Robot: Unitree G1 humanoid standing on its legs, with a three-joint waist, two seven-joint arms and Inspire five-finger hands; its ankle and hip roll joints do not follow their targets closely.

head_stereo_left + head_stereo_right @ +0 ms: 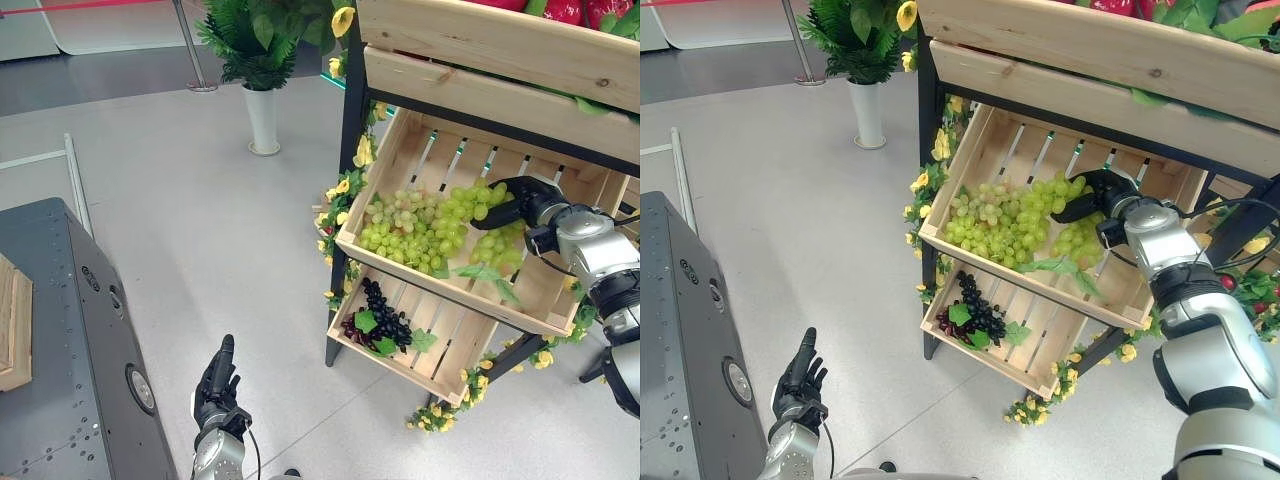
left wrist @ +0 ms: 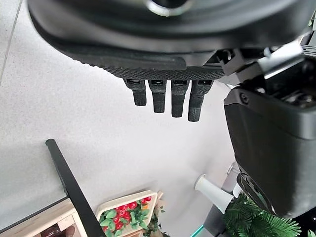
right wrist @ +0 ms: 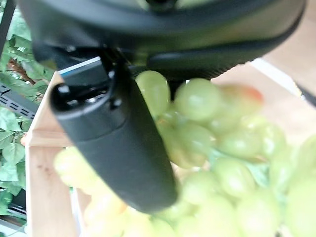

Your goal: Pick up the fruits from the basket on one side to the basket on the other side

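A slanted wooden crate [image 1: 455, 288] on a black rack holds a heap of green grapes [image 1: 415, 228]. My right hand [image 1: 527, 198] lies in that crate on the heap's right part. In the right wrist view its thumb [image 3: 118, 148] is pressed across a bunch of green grapes [image 3: 207, 123] that sits against the palm. The crate below [image 1: 452, 345] holds dark grapes [image 1: 385, 320] with green leaves. My left hand [image 1: 218, 382] hangs low over the floor, far from the rack, with straight fingers [image 2: 165, 101] and nothing in it.
A grey machine top [image 1: 60, 340] with a wooden piece [image 1: 12, 330] stands at the left. A potted plant in a white vase [image 1: 263, 120] and a barrier post [image 1: 195, 60] stand behind. Upper wooden crates [image 1: 500, 45] hold red fruit [image 1: 562, 10]. Yellow flowers trim the rack.
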